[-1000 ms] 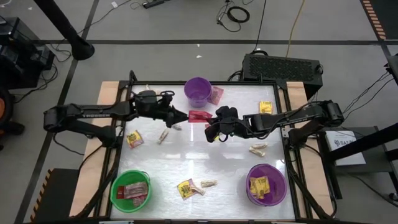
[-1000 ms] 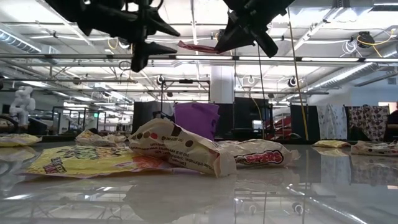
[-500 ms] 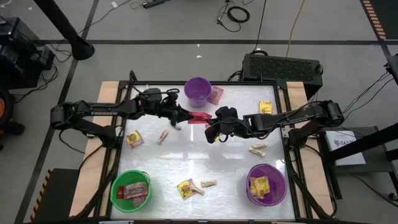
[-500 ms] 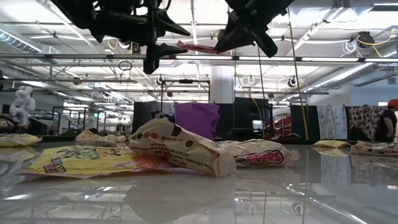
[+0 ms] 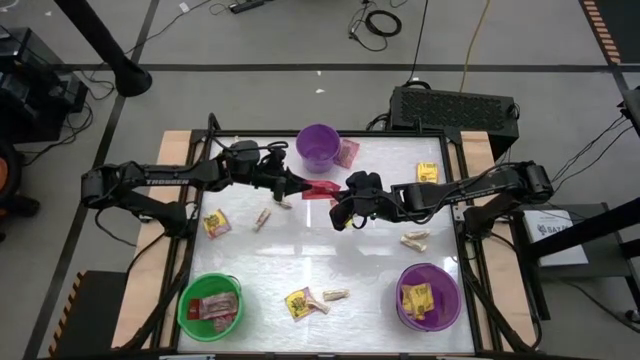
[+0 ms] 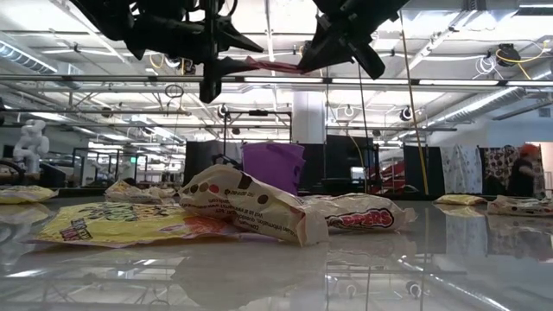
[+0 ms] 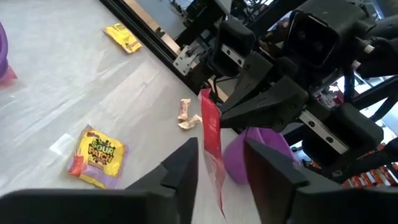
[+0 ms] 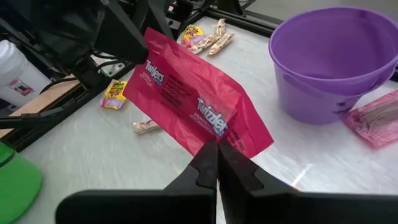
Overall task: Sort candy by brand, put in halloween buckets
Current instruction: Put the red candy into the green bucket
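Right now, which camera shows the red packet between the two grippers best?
The right wrist view: the red packet fills it, print readable. The left wrist view shows it edge-on; the high view and low view show a small strip.

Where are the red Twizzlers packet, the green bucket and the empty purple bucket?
red Twizzlers packet (image 8: 193, 106): right wrist view, middle of the wrapper.
green bucket (image 5: 185, 300): high view, left rim.
empty purple bucket (image 5: 318, 146): high view, inside bottom.
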Motion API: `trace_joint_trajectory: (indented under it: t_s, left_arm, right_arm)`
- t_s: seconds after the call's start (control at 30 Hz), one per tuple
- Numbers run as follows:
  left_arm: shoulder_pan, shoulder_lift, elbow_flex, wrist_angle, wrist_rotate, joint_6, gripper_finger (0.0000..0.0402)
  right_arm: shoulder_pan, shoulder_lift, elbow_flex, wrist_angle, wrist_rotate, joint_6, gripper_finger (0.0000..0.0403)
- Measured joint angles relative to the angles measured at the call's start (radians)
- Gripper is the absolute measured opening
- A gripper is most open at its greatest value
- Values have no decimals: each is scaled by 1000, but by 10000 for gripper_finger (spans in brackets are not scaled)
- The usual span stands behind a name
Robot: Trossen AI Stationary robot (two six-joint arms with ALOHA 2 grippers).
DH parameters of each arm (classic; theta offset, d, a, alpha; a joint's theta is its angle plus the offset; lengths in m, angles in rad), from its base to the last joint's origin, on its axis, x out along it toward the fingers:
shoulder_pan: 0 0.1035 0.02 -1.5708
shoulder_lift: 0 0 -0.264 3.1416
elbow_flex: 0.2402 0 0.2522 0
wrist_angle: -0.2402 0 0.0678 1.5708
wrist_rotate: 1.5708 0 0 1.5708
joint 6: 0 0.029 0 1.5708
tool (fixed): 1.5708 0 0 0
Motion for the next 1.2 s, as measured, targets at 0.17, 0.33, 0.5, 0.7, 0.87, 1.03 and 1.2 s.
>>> trace_joint_trajectory:
  t_s: [0.17, 0.33, 0.5, 0.7, 0.87, 1.03, 1.2]
  left_arm:
    - [0, 0, 0, 0, 0, 11, 68]
    - [0, 0, 0, -3, 0, 60, 9]
    - [0, 0, 0, -4, 0, 81, 4]
    - [0, 0, 0, -4, 0, 99, 2]
    - [0, -6, 0, -6, 17, 100, 2]
    - [0, -52, 0, -33, 21, 106, 1]
    - [-13, -133, 59, -233, 20, 165, 1]
  right_arm:
    - [0, 0, 0, 4, -5, -4, 0]
    - [0, -1, 0, 4, -31, -15, 0]
    - [0, -1, 0, 3, -32, -29, 0]
    - [-2, -11, 0, 3, -53, -55, 14]
    - [-13, -27, 0, -7, -109, -99, 59]
    - [-56, -68, 1, -16, -221, -153, 105]
    - [-106, -140, 1, -72, -267, -246, 139]
